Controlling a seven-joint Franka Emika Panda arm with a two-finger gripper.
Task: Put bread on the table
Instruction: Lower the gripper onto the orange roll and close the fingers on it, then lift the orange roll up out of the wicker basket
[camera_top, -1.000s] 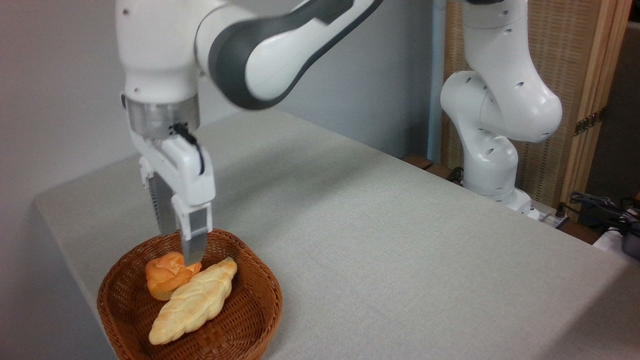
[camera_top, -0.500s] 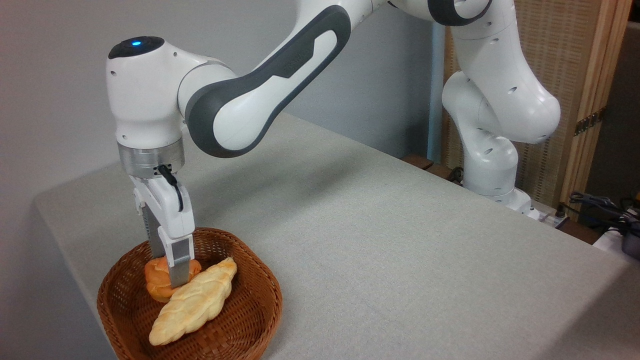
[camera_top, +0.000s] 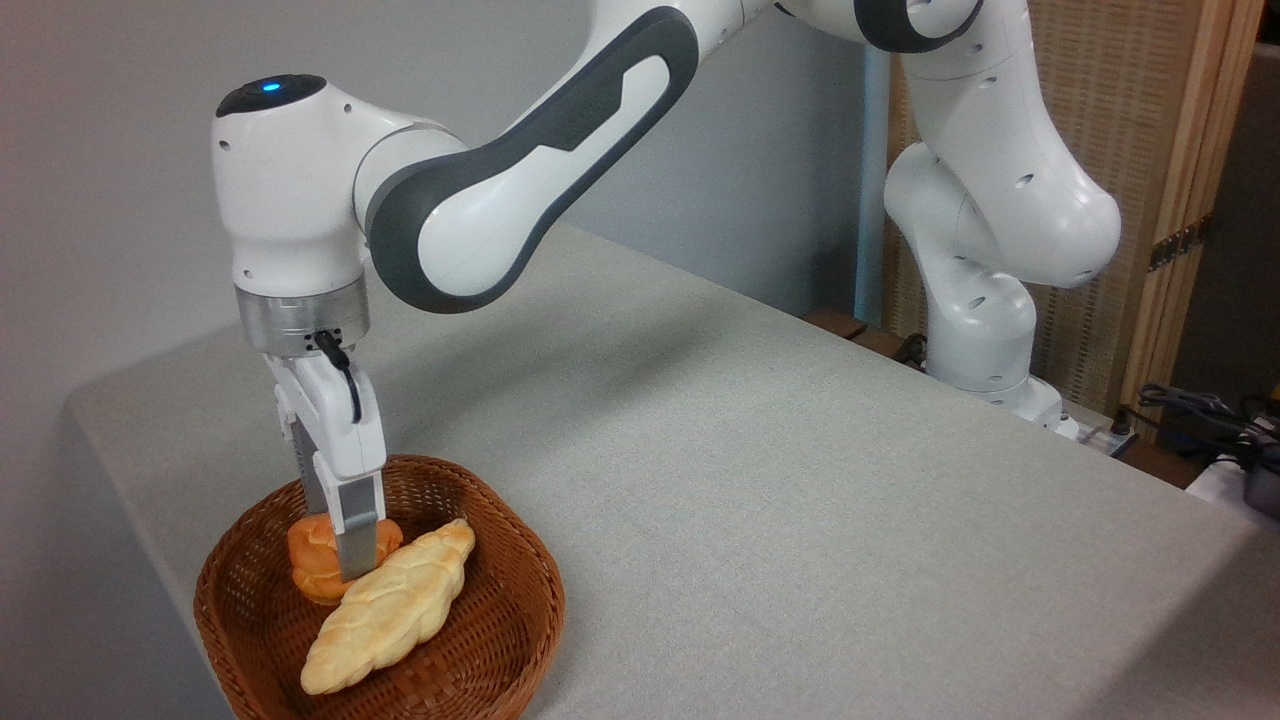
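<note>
**Clerk:** Item one. Name and location?

**Gripper:** The bread (camera_top: 316, 560), a small round orange-brown bun with a knotted top. It sits in the wicker basket (camera_top: 510, 640) at the near left corner of the table (camera_top: 800, 500), touching the long side of the pale braided loaf (camera_top: 392, 606) that lies diagonally beside it.

**Clerk:** Your own condition?

**Gripper:** I, the gripper (camera_top: 340, 560), point straight down into the basket. My near finger (camera_top: 358, 540) stands in front of the bun, the other behind it, so the bun lies between them. Whether I am pressing on it or only straddling it, I cannot tell from this angle.

**Clerk:** Handling notes for the item?

**Gripper:** Judged light, going by its size. Surface looks matte and crusty, so probably not slippery. If real bread, soft and compressible, and a hard squeeze would dent it; if a model, somewhat stiffer. Either way, moderate force should suffice.

**Clerk:** Recommended hold?

**Gripper:** Across the widest part of the round body, below the knotted folds, fingers on opposite sides. The top ridges are uneven and could let it roll out.

**Clerk:** Hazards?

**Gripper:** The loaf leans against the bun and my near finger is close to it; lifting may nudge or drag it. The basket rim must be cleared before the bread can go over to the bare grey cloth.
</note>
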